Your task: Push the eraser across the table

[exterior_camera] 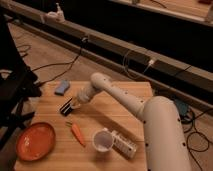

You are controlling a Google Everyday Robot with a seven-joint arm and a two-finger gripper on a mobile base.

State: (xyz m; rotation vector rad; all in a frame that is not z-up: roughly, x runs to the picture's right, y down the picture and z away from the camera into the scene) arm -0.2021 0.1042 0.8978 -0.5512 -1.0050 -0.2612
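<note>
Camera view looks down at a slant on the pale wooden surface [125,107], and the eraser [66,106] serves as the landmark: a flat black bar lying at an angle on the left half of the planks, nearer the far edge than the near one. The claw [76,103] sits just to the right of the eraser, low over the wood with its fingers pressed together and holding nothing; its tip seems to touch the bar's right end, though the dim light makes that contact hard to confirm. The white arm [122,100] runs from the claw up to an elbow and then down to the right, away from the eraser, into the thick white body at the lower right. Beyond the eraser, toward the far left corner, lies a small blue block [62,88], apart from it. Just in front of the eraser lies a carrot [77,133], its green end pointing toward the bar. To the front left of the eraser, near the edge, rests an orange plate [35,141]. To the front right, past the carrot, a white cup [102,140] stands with a white-grey remote-like device [123,144] just beside it.
</note>
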